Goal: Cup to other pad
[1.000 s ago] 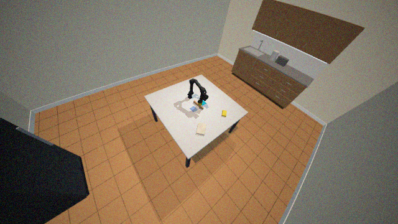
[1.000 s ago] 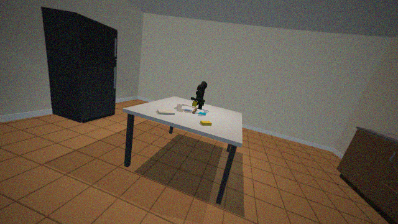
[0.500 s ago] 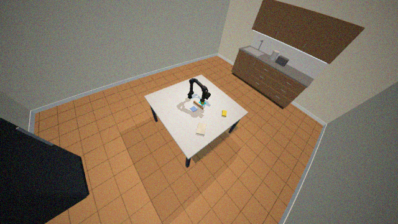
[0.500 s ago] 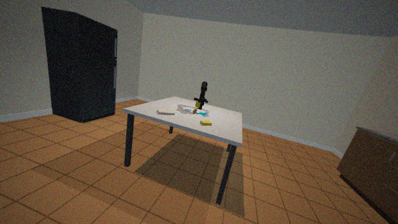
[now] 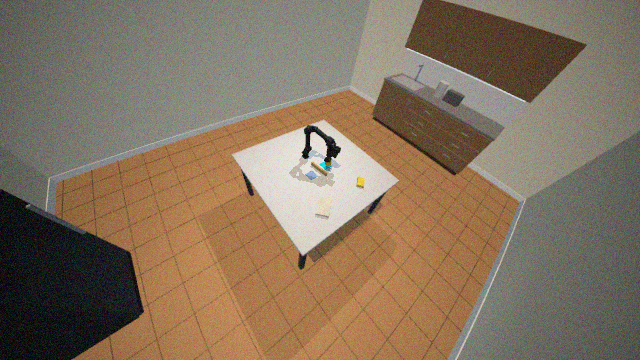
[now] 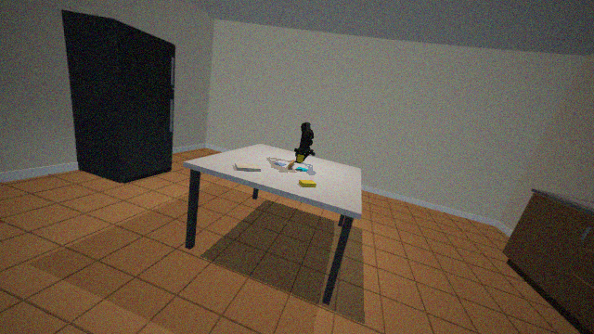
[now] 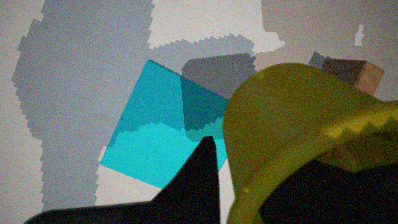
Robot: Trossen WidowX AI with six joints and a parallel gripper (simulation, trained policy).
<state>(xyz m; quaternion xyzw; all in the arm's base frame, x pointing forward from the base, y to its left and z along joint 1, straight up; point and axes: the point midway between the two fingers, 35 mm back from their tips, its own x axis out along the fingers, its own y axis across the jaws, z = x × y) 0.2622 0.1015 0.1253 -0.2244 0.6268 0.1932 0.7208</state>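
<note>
My hand [image 5: 328, 159] [image 6: 300, 155] is closed on the yellow cup [image 5: 328, 164] [image 6: 300, 159] [image 7: 285, 110], which fills the lower right of the wrist view. In the exterior view I have it above the bench [image 5: 270, 175] [image 6: 334, 186], near the middle of the frame. The cyan pad [image 5: 324, 165] [image 6: 302, 169] [image 7: 145, 150] lies left of the cup in the wrist view, with a shadow across it; the blue pad [image 5: 311, 175] [image 6: 280, 164] is just below and left of it in the top view, a wooden bar [image 5: 319, 168] [image 6: 290, 164] between the two.

I cannot see any marbles inside the cup's dark mouth. My worry is tilt: if I swing or tip my wrist, they could roll over the rim. If I come down too soon, the base might catch the pad's edge or the bar and topple. Letting go while still above the pad would drop the cup and scatter its load.

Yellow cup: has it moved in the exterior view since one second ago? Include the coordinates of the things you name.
Yes. The cup [image 5: 328, 163] [image 6: 300, 159] [image 7: 285, 110] moved rightward from above the wooden bar [image 5: 319, 168] [image 6: 290, 165] [image 7: 371, 78], toward the cyan pad [image 5: 323, 165] [image 6: 302, 169] [image 7: 145, 155].
</note>
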